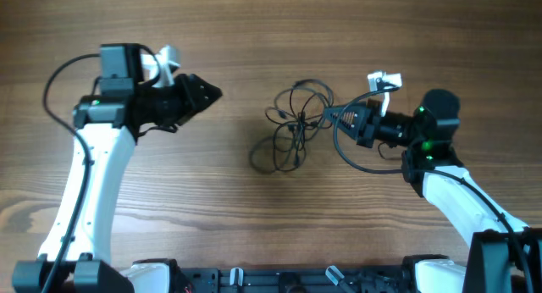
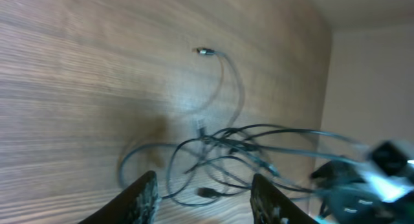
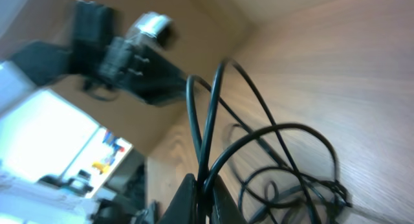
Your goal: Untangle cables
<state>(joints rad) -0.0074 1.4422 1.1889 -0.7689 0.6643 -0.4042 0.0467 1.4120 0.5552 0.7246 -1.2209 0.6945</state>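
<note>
Cables (image 1: 292,128): one knotted clump of thin black loops lying mid-table, between my two arms. Several loops cross one another at the centre. One plug end (image 2: 202,51) lies free on the wood, away from the knot. No strand is separated out, so I log this as a tangle not yet opened.

Right end effector (image 1: 329,117): pressed together on the cables at the clump's right edge. The right wrist view shows a few strands rising out of the pinch and arching over the table (image 1: 254,30), so part of the bundle appears lifted.

Left end effector (image 1: 210,94): spread, holding nothing, well apart from the clump on its left side and pointed toward it.

Progress, my judgement: early. One hold is made. A second hold on the opposite side and the pulling apart are left to do. Risk: dragging the whole clump instead of loosening it.
</note>
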